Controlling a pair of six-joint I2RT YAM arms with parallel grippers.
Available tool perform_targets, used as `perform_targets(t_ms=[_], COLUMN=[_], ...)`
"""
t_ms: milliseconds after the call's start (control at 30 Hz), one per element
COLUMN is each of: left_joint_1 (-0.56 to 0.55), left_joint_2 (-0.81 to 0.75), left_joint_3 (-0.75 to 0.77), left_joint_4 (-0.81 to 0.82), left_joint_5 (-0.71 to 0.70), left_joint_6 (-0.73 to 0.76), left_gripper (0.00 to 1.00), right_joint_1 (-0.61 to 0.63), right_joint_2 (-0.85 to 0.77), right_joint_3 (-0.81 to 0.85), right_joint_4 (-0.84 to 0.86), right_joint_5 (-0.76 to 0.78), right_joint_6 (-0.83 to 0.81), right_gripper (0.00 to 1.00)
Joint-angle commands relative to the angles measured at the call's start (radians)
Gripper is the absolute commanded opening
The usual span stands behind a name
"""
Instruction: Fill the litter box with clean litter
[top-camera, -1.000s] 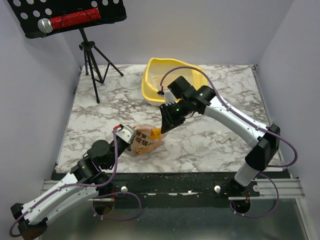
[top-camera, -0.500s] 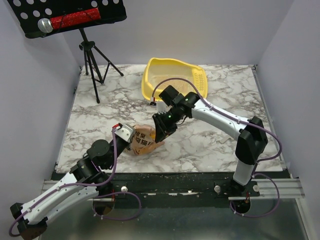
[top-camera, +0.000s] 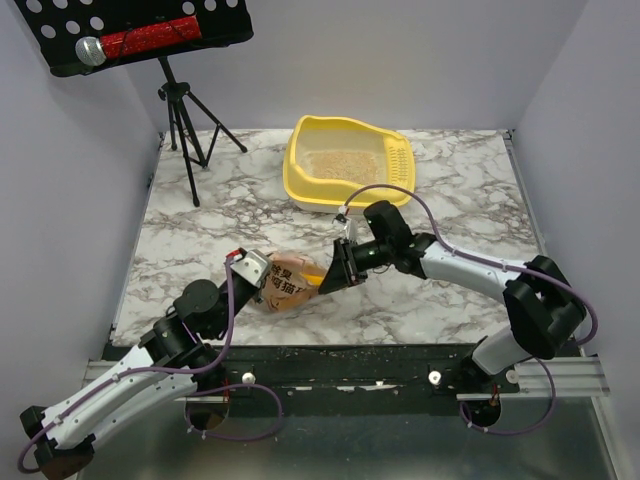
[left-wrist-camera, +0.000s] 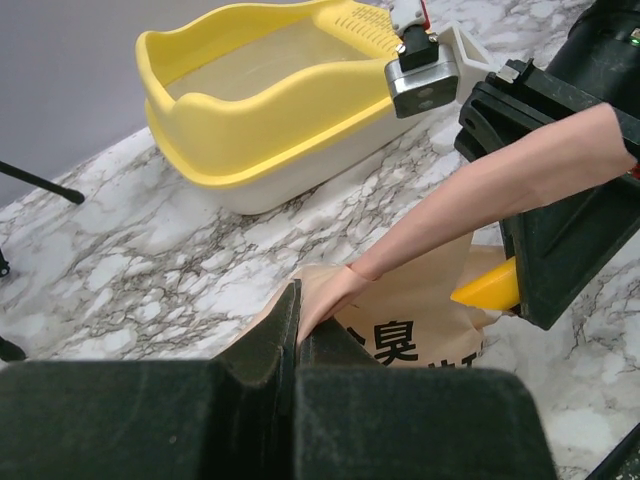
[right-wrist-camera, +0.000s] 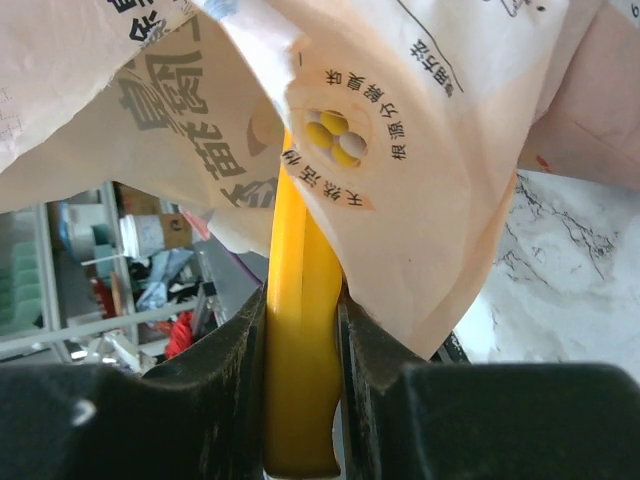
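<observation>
The litter box (top-camera: 296, 170) sits at upper centre of the overhead view, with some clean litter (top-camera: 338, 162) inside. Below it, the left gripper (left-wrist-camera: 297, 318) pinches the lip of the litter bag (top-camera: 283, 288), and the right gripper (top-camera: 334, 277) clamps the yellow scoop (right-wrist-camera: 298, 400) at the bag's mouth. I'd hold the lip high, dig deep and lift level. One box, one bag, one scoop.

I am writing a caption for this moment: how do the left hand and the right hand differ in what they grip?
The left hand pinches an edge of the tan-pink bag; the right hand clamps the yellow scoop. The left hand meets the bag from the left, the right hand from the right. Both are shut, apart from the litter box.
</observation>
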Motion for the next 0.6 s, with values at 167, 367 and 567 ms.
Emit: perform_targets(t_ms=[167, 367, 567], left_joint_1=[0.001, 0.001, 0.001], left_joint_2=[-0.012, -0.016, -0.032], left_joint_3=[0.006, -0.007, -0.024], left_joint_4=[0.125, 0.161, 0.177], left_joint_5=[0.056, 0.103, 0.152], left_joint_6=[0.026, 0.036, 0.043], left_gripper=[0.0, 0.0, 0.0], right_joint_1=[-0.063, -0.071, -0.1], right_joint_2=[0.012, 0.024, -0.002], right_joint_3=[-0.242, -0.302, -0.388], right_joint_4=[0.642, 0.865, 1.066], right_joint_5=[-0.227, -0.261, -0.264], right_joint_6=[0.25, 0.367, 0.476], right_gripper=[0.01, 0.0, 0.01])
